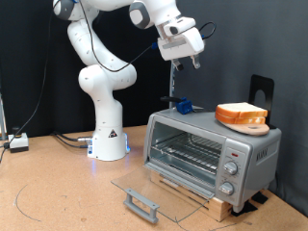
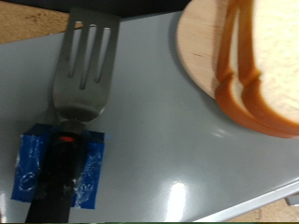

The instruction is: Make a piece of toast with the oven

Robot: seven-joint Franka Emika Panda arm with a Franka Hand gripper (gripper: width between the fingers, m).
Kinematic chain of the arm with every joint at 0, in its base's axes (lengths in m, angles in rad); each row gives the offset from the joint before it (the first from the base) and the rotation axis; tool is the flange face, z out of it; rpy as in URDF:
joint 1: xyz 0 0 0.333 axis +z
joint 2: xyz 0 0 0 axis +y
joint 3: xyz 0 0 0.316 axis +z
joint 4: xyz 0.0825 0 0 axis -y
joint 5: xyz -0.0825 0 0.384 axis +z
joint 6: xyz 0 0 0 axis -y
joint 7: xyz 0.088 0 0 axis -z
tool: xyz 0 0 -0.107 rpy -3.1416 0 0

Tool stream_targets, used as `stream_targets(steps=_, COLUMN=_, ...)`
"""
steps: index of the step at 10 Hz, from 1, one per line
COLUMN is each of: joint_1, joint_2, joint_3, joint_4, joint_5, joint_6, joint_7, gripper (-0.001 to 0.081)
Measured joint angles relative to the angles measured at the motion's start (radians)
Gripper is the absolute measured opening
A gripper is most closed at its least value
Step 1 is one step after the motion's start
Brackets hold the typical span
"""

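A plain black curtain is seen behind a brown wooden tabletop, across which black cables are trailed, while a black panel is stood at the exterior view's right.

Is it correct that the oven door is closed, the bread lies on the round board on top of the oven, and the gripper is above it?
No. The oven door is open, folded down flat, as the exterior view shows. The bread does lie on the round board, and the gripper is above.
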Motion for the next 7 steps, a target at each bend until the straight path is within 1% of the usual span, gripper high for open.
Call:
stream_targets(steps=1, joint_1=-0.001, joint_2=0.001, joint_3=0.003, joint_4=-0.005, joint_5=0.017, joint_6=0.032, joint_7=0.027, gripper=0.0804)
stream_targets(steps=2, joint_1=-0.007, joint_2=-0.005, joint_3=0.016, joint_4=-0.013, joint_5=0.035, joint_6=0.054, joint_7=0.091, gripper=0.0804)
stream_targets(steps=3, joint_1=-0.022, joint_2=-0.016, joint_3=0.032, joint_4=-0.019, joint_5=0.039, joint_6=0.039, joint_7=0.182, gripper=0.0804)
stream_targets(steps=4, joint_1=-0.046, joint_2=-0.032, joint_3=0.051, joint_4=-0.024, joint_5=0.029, joint_6=-0.014, joint_7=0.263, gripper=0.0804)
stream_targets(steps=5, joint_1=-0.076, joint_2=-0.058, joint_3=0.069, joint_4=-0.031, joint_5=0.026, joint_6=-0.052, joint_7=0.316, gripper=0.0804)
stream_targets(steps=6, joint_1=-0.073, joint_2=-0.057, joint_3=0.067, joint_4=-0.032, joint_5=0.028, joint_6=-0.047, joint_7=0.292, gripper=0.0804)
stream_targets(steps=7, joint_1=-0.062, joint_2=-0.056, joint_3=0.052, joint_4=-0.031, joint_5=0.044, joint_6=-0.082, joint_7=0.257, gripper=0.0804)
